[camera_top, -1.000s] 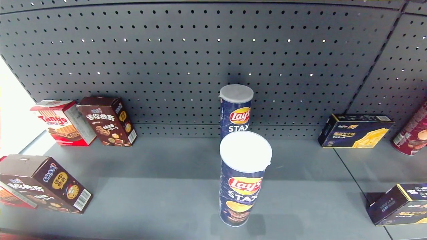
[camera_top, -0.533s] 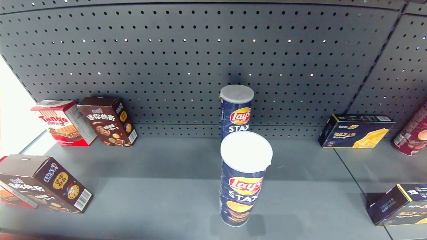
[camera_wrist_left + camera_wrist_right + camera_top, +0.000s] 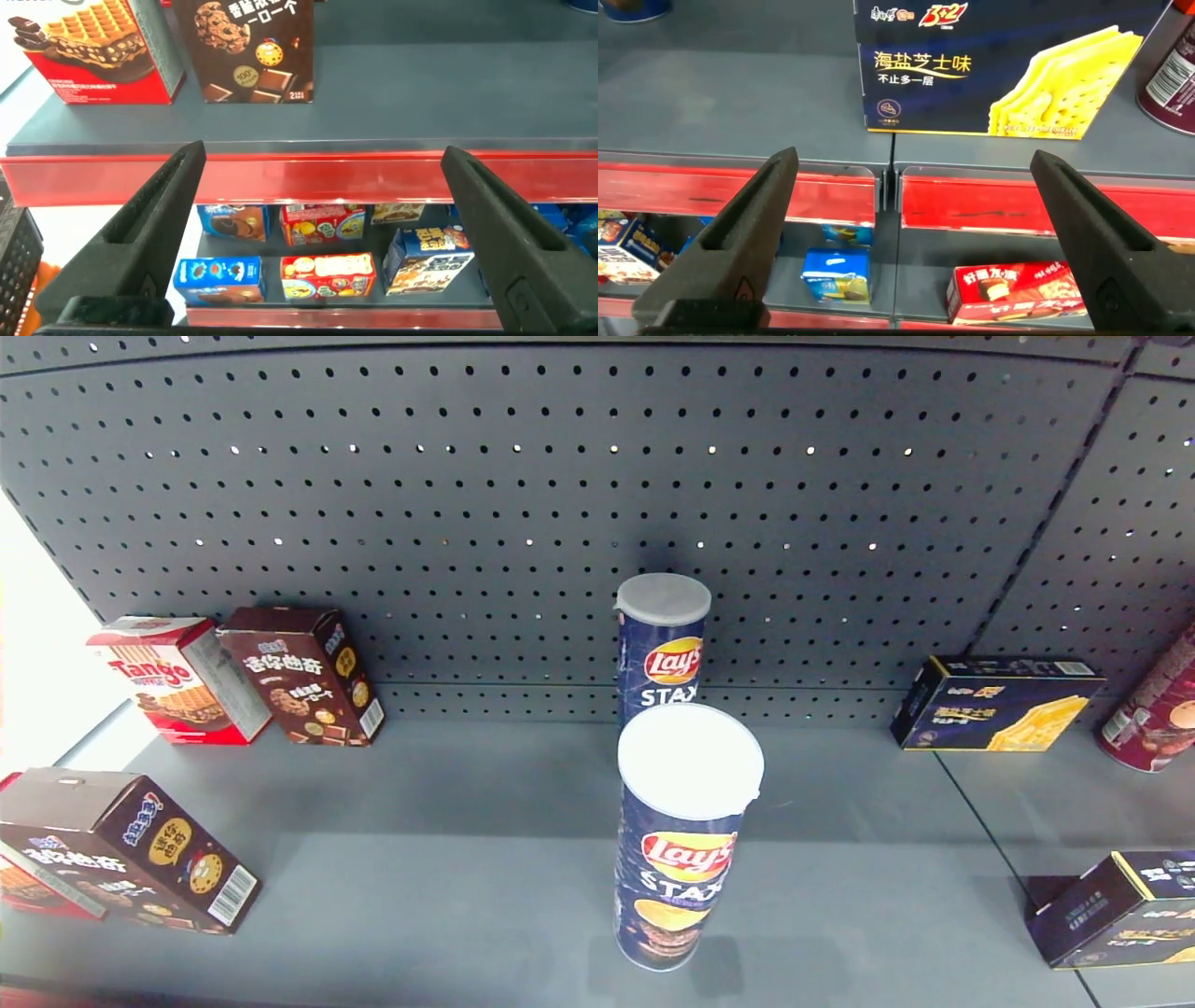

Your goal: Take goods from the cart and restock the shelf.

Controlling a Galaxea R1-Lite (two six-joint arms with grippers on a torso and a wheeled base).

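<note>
Two dark blue chip cans stand upright mid-shelf in the head view, the front can (image 3: 686,840) with a white lid and the back can (image 3: 661,649) against the pegboard. My left gripper (image 3: 322,154) is open and holds nothing; it faces the shelf's red front edge (image 3: 308,177), below a brown cookie box (image 3: 250,47) and a red waffle box (image 3: 98,51). My right gripper (image 3: 915,157) is likewise open and holds nothing, before the red edge (image 3: 1018,201), under a dark blue cracker box (image 3: 990,65).
On the grey shelf (image 3: 448,859), a red wafer box (image 3: 173,677) and brown cookie boxes (image 3: 303,672) (image 3: 131,849) stand left. Blue cracker boxes (image 3: 994,702) (image 3: 1116,905) and a red can (image 3: 1158,705) are right. Lower shelves hold small snack boxes (image 3: 322,275) (image 3: 836,275).
</note>
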